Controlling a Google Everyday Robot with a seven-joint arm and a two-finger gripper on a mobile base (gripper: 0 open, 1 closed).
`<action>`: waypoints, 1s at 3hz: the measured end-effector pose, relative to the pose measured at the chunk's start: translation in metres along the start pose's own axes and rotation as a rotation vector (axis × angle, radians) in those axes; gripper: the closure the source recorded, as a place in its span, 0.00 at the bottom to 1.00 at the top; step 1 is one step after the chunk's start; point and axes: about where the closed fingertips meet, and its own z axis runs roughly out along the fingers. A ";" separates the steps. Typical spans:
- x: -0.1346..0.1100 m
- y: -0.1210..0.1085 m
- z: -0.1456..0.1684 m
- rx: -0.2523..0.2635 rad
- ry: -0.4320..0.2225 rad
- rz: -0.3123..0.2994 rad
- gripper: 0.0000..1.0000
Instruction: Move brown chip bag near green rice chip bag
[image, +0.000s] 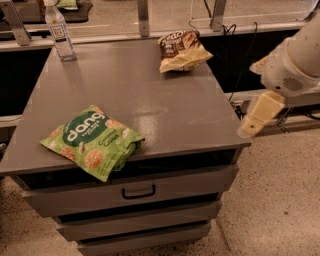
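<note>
Place: likely a lab or robot test space.
Furniture: plain grey tabletop (150, 90) over a drawer cabinet (137, 190).
Floor: speckled hard flooring (280, 200).
Background: metal posts (143, 17), loose black cables (235, 31).
Gripper (256, 119): off the tabletop's right edge, above the flooring.

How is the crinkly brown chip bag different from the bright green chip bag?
The crinkled dark brown and pale yellow chip bag sits at the far edge of the grey table. The bright green rice chip bag lies at the near edge, one corner hanging over. The brown one looks crumpled, the green one flatter. Both rest on the table, untouched by the gripper, which hangs beyond the table's right side.
</note>
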 end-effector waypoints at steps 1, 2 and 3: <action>-0.029 -0.052 0.047 0.077 -0.122 0.012 0.00; -0.034 -0.065 0.054 0.111 -0.147 0.019 0.00; -0.034 -0.065 0.054 0.111 -0.147 0.019 0.00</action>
